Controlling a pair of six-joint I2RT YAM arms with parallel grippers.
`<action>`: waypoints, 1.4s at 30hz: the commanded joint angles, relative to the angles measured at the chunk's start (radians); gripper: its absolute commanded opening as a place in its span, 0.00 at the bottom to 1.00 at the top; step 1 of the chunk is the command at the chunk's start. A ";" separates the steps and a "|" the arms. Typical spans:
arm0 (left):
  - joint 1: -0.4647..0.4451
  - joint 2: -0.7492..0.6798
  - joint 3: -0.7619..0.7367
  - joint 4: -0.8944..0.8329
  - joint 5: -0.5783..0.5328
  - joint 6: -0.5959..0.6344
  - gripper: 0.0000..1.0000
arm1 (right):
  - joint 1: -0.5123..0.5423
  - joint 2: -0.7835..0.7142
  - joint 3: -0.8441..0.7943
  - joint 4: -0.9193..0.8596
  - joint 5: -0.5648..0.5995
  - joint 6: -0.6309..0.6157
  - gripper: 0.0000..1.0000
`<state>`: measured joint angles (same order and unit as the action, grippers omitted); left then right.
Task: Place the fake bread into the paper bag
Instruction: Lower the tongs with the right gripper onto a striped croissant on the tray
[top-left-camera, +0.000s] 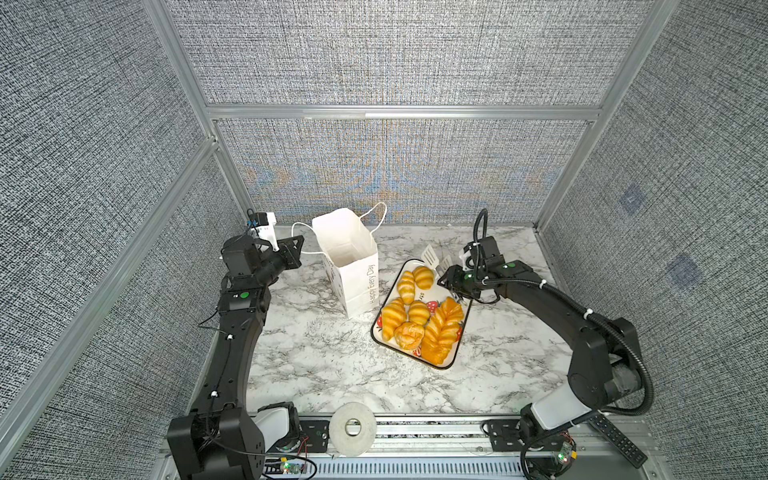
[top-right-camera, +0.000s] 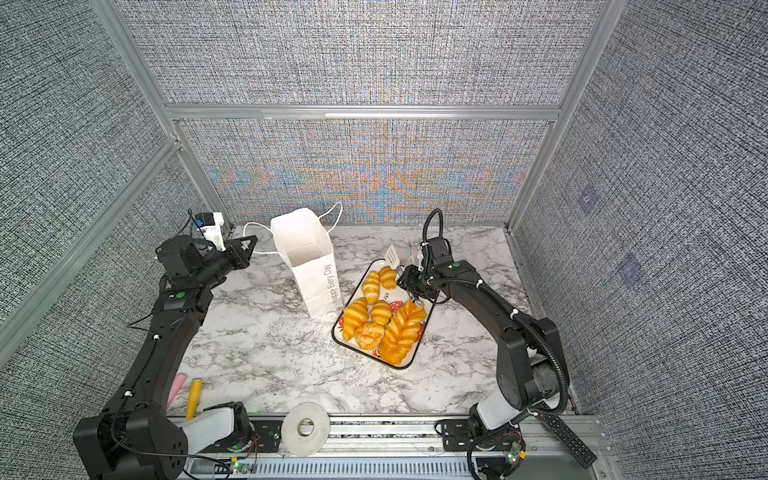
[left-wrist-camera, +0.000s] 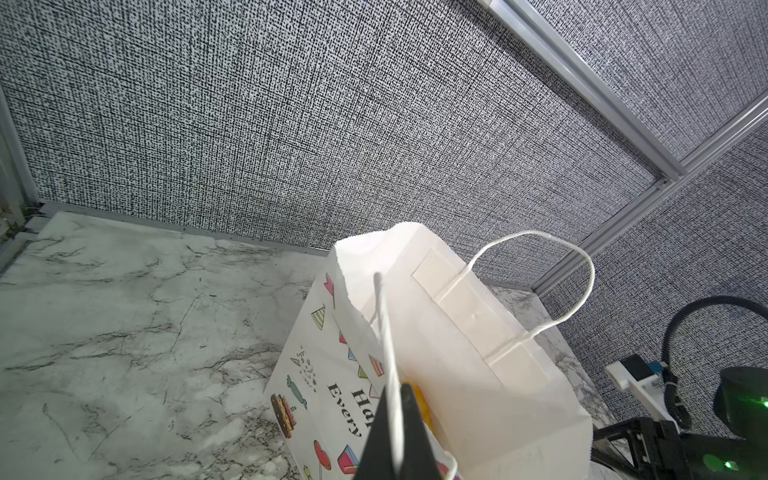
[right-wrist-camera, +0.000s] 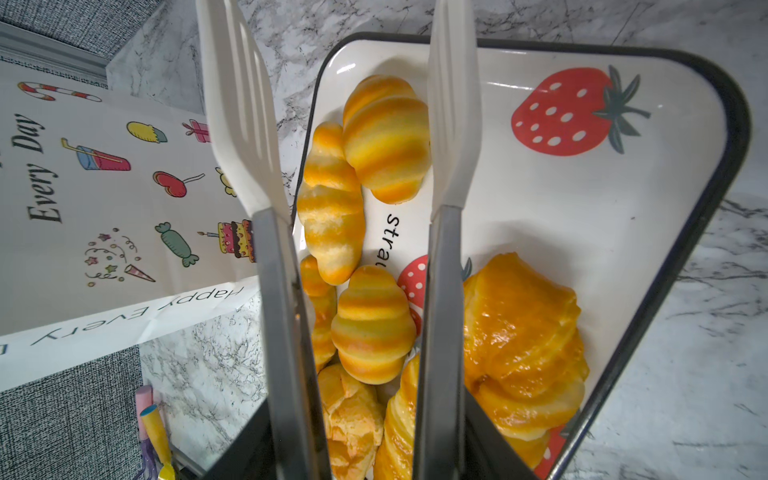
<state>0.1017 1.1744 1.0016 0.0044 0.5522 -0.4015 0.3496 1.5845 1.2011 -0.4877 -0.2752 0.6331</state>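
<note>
The white paper bag (top-left-camera: 353, 266) (top-right-camera: 309, 257) (left-wrist-camera: 457, 332) (right-wrist-camera: 104, 187) stands open at the back centre. My left gripper (top-left-camera: 300, 248) (top-right-camera: 252, 245) (left-wrist-camera: 397, 390) is shut on its near cord handle (left-wrist-camera: 384, 324), beside the bag's left side. Several pieces of golden fake bread (top-left-camera: 415, 316) (top-right-camera: 378, 320) (right-wrist-camera: 374, 328) lie on the strawberry tray (top-left-camera: 440, 367) (right-wrist-camera: 582, 199) right of the bag. My right gripper (top-left-camera: 449, 277) (top-right-camera: 409, 277) (right-wrist-camera: 370, 457) holds white-tipped tongs (top-left-camera: 432, 257) (top-right-camera: 392, 255) (right-wrist-camera: 241, 124). The tong tips stand apart, empty, above the tray's far end. A yellow patch (left-wrist-camera: 422, 401) shows inside the bag.
A roll of tape (top-left-camera: 353, 428) (top-right-camera: 305, 428) lies at the front edge, with a black remote (top-left-camera: 619, 438) at the front right. A pink and a yellow utensil (top-right-camera: 193, 390) lie by the left arm's base. Fabric walls with metal frames close in the marble table (top-left-camera: 324, 365).
</note>
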 joint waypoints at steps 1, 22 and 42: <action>0.003 -0.003 0.003 0.009 0.009 0.003 0.00 | 0.001 0.011 -0.006 0.038 -0.007 0.009 0.52; 0.003 0.000 0.003 0.006 0.008 0.003 0.00 | 0.004 0.087 -0.019 0.080 -0.034 0.012 0.52; 0.003 0.002 0.003 0.005 0.008 0.005 0.00 | 0.017 0.117 -0.017 0.079 -0.041 0.008 0.52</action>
<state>0.1017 1.1751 1.0016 0.0040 0.5522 -0.4011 0.3634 1.6993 1.1824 -0.4221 -0.3141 0.6407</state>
